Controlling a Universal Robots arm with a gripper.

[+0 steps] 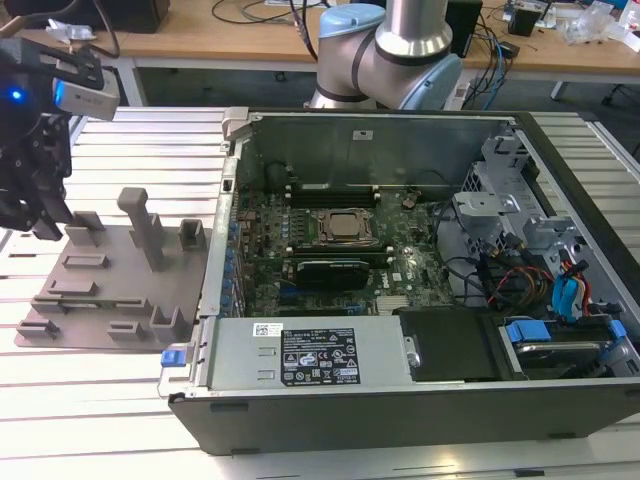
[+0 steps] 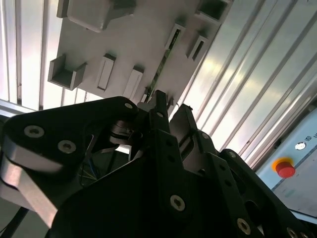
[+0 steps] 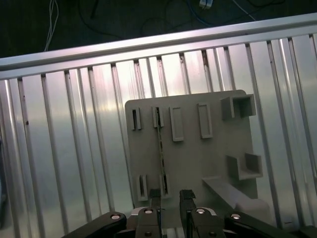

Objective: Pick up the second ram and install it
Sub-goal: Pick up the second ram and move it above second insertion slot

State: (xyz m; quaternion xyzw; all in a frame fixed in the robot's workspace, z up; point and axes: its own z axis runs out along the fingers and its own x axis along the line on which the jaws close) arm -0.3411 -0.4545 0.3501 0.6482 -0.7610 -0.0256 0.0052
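Open claw (image 3: pixel 171 197), its black fingers apart, hangs over the grey holder plate (image 3: pixel 198 163) on the ribbed worktop (image 3: pixel 74 148). In both wrist views the thin green ram (image 3: pixel 159 148) stands on edge in the plate's slots, near the fingertips. On the exterior view's right, an open computer case (image 1: pixel 400 370) sits beside the plate.

Tabletop: a silver ribbed aluminium tabletop (image 1: pixel 110 400) of long parallel slats with dark grooves between them, seen in all three views.
Light: broad pale glare lies across the slats in both wrist views.
Desk: a long light-brown wooden desk (image 1: pixel 200 40) stands behind the tabletop in the exterior view.
On the desk: tangled black cables (image 1: pixel 270 12).
Floor: a dark floor (image 3: pixel 124 20) lies past the tabletop's edge rail in the first wrist view, with thin white cables (image 3: pixel 51 25) on it.
Panel: a pale flat panel (image 2: pixel 304 191) with a round red button (image 2: pixel 286 168) sits beside the tabletop in the second wrist view.
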